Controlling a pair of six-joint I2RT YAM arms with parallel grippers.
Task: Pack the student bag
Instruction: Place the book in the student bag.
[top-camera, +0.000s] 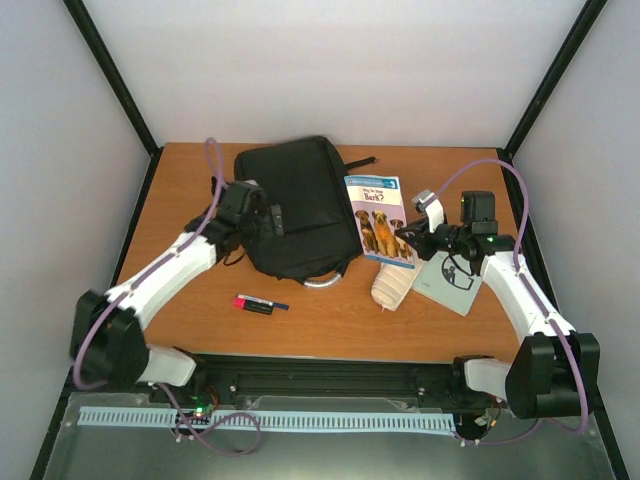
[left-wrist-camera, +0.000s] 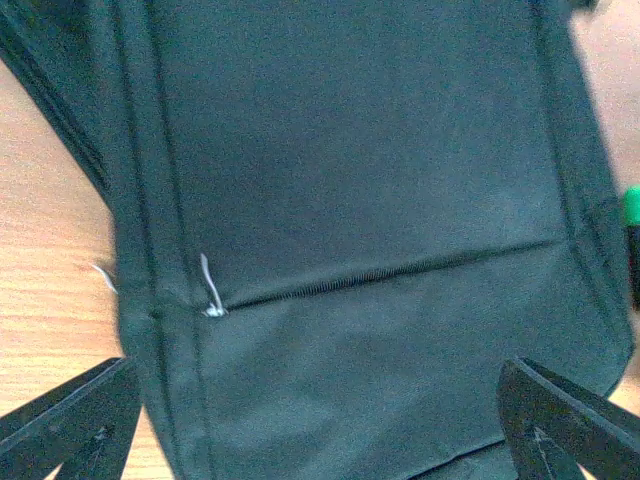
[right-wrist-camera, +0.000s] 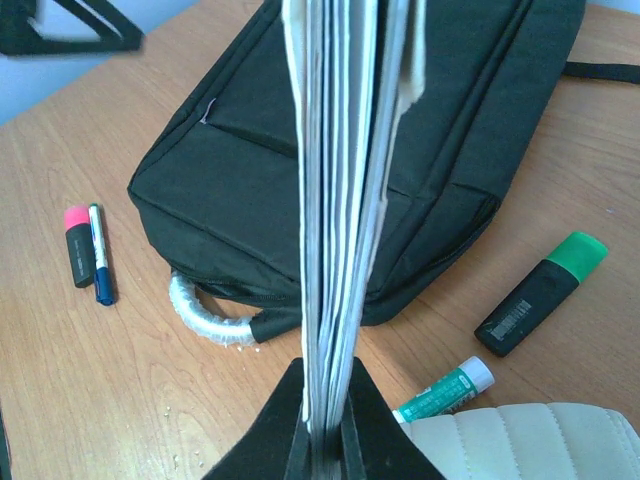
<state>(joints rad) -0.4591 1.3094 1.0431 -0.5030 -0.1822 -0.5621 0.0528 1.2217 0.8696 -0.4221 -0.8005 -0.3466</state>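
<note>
Student bag (top-camera: 295, 205) lay flat on the bench (top-camera: 180, 180), near the middle of the far edge. It was big and black. Its grey loop handle (right-wrist-camera: 210, 315) stuck out on the side toward the near edge.

The left end effector (top-camera: 262, 222) hung over the left part of the bag. Its jaws were wide apart and held nothing. In the left wrist view both fingertips (left-wrist-camera: 70, 430) showed at the bottom corners, with the bag's zip (left-wrist-camera: 380, 275) between them.

The right end effector (right-wrist-camera: 325, 430) was shut tight on a thin dog book (top-camera: 380, 220). The book was just beside the bag's right side.

A pink marker (right-wrist-camera: 77, 245) and a blue pen (right-wrist-camera: 100, 255) lay side by side, closer to the near edge. A green marker (right-wrist-camera: 540, 295) and a glue stick (right-wrist-camera: 445, 390) lay between the bag and a cream pouch (top-camera: 392, 288). A grey booklet (top-camera: 448, 280) lay by the right edge.
</note>
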